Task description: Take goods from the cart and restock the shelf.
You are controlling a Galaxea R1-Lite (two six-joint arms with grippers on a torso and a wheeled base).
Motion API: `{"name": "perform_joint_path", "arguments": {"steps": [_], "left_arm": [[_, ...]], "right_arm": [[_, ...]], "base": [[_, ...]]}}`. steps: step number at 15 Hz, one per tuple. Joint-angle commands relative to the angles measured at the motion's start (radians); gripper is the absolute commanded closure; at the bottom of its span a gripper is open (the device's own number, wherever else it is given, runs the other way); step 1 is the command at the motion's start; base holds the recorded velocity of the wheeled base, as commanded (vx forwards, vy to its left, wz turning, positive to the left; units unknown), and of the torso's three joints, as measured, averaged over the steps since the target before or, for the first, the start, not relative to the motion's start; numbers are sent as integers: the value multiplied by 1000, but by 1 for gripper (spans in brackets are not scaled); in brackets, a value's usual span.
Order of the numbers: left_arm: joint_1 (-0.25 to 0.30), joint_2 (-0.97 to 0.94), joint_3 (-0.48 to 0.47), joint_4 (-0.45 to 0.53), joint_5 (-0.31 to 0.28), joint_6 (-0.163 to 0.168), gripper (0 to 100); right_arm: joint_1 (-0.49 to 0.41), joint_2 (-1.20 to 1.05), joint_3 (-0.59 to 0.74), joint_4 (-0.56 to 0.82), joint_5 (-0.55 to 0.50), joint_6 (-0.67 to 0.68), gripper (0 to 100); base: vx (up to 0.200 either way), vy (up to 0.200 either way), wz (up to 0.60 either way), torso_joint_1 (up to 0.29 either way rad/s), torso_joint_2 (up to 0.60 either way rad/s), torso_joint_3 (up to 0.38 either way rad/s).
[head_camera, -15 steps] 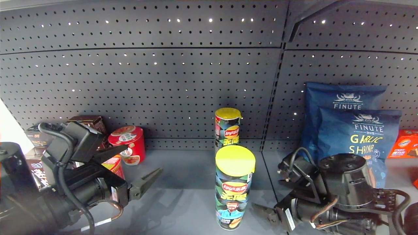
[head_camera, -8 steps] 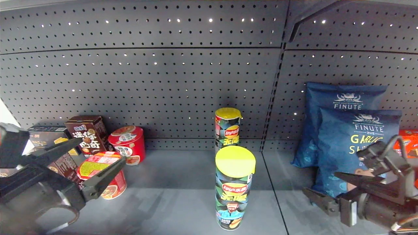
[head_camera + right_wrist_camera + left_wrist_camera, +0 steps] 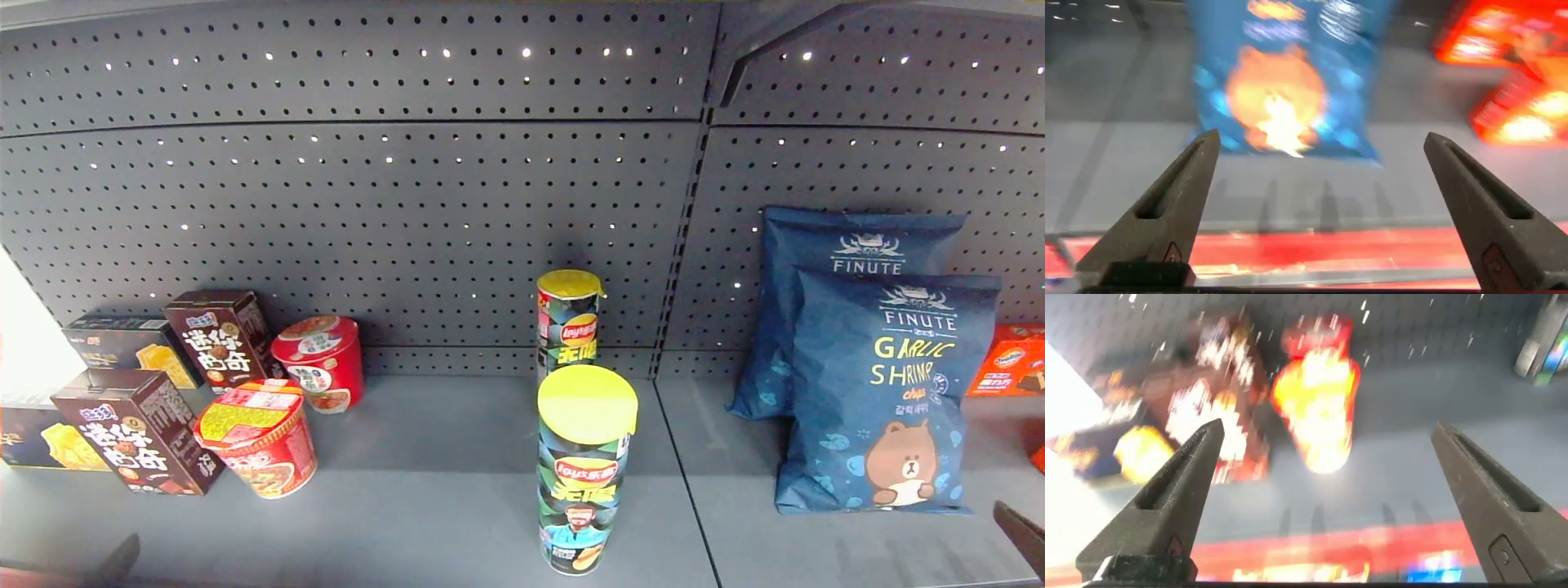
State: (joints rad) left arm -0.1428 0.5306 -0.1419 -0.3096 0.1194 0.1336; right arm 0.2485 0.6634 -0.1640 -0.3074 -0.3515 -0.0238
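Observation:
Two yellow-lidded chip cans stand mid-shelf, one at the front (image 3: 586,465) and one behind it (image 3: 569,322). My left gripper (image 3: 1327,429) is open and holds nothing; it faces a blurred cup noodle (image 3: 1319,400) and a brown box (image 3: 1208,416) from in front of the shelf. One of its fingertips (image 3: 114,563) shows at the head view's lower left. My right gripper (image 3: 1323,137) is open with nothing in it, in front of the blue bear bag (image 3: 1282,90). One of its fingertips (image 3: 1020,531) shows at the lower right.
On the shelf's left are two cup noodles (image 3: 260,437) and several brown boxes (image 3: 139,433). Two blue chip bags (image 3: 886,392) lean at the right, with orange boxes (image 3: 1008,359) beyond. A perforated back panel (image 3: 408,204) closes the shelf. A red strip (image 3: 1331,245) lines its front edge.
Both arms have drawn back from the shelf, the left toward the lower left and the right toward the lower right. Both grippers stayed open. The goods have not moved.

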Motion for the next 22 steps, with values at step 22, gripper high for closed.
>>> {"name": "perform_joint_path", "arguments": {"steps": [22], "left_arm": [[15,-437,142,313,-205,-55,0]], "right_arm": [[-95,-571,164,240,341,-57,0]], "base": [[0,0,0,0,0,0]]}}
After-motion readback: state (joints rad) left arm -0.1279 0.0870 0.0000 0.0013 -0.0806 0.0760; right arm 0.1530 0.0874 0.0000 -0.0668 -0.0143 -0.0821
